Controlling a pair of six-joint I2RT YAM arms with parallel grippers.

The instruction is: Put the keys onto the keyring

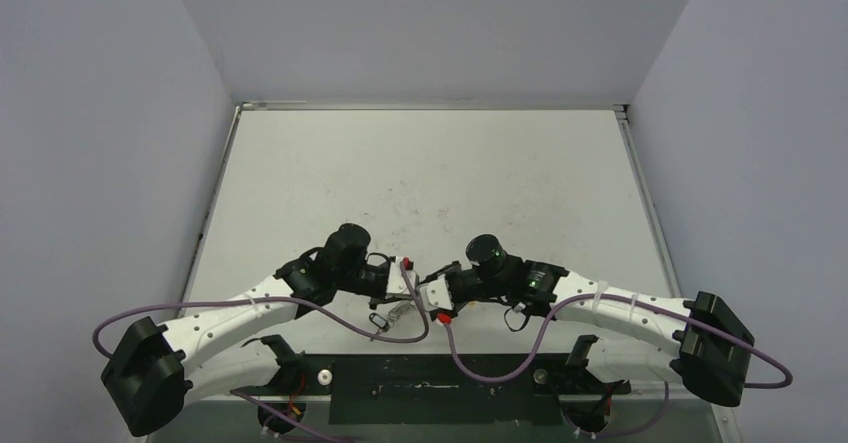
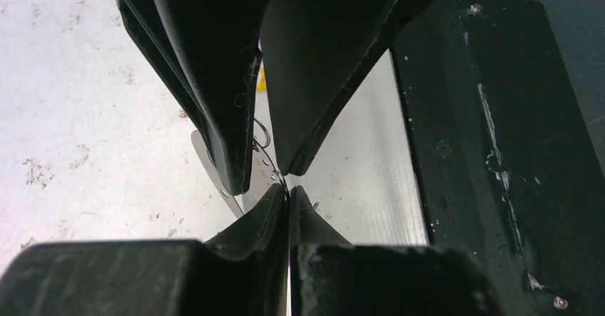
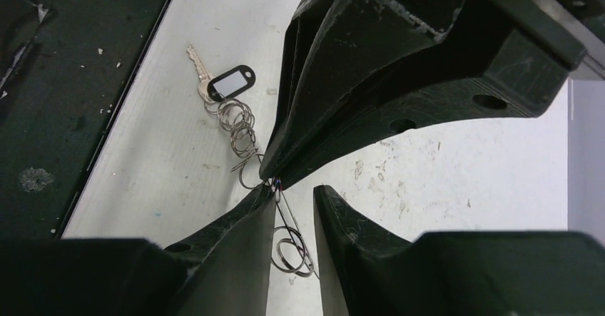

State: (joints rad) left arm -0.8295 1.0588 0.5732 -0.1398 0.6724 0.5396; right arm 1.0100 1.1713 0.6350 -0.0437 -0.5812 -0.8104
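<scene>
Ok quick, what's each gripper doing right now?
Left gripper: shut on the ring chain.
Right gripper: open, fingers either side of the chain.

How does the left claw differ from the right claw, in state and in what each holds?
The left claw is shut, fingertips pressed together; the right claw is open, a gap between its fingers. The left claw pinches a wire ring ending the ring chain from the tagged key; the right claw seems to grip nothing, though a double ring shows through its gap. Both are black and meet tip to tip.
</scene>
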